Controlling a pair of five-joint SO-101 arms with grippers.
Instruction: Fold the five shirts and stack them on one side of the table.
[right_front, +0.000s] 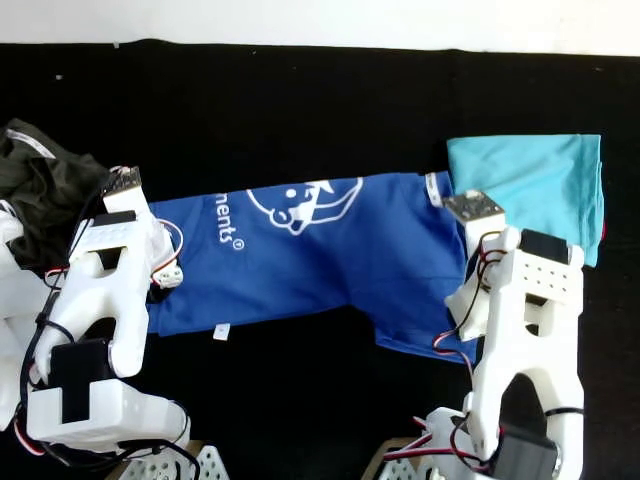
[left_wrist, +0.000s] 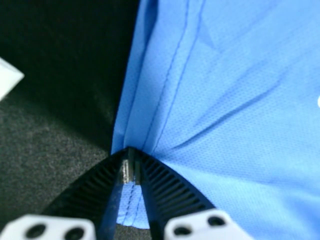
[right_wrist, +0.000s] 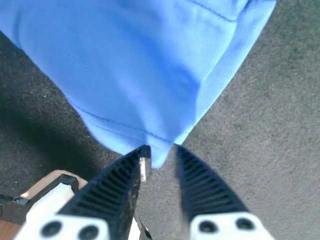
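Currently | left gripper (left_wrist: 132, 169) clamps blue shirt (left_wrist: 230, 100) hem | right gripper (right_wrist: 160, 156) jaws slightly apart around corner | risk: loose corner slips, skewing fold

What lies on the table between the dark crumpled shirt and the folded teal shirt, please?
The blue shirt lies spread across that stretch, as the high view shows.

Both arms are white printed plastic shells with black motor blocks in the joints. The left arm (right_front: 100, 300), at the blue shirt's (right_front: 300, 250) hem end, has red, black and white cables looped beside its wrist. The right arm (right_front: 525, 320), at the shirt's other end, has similar wiring. The left end effector (left_wrist: 131, 157) and right end effector (right_wrist: 160, 155) have black ribbed fingers on white bases with dark screw holes.
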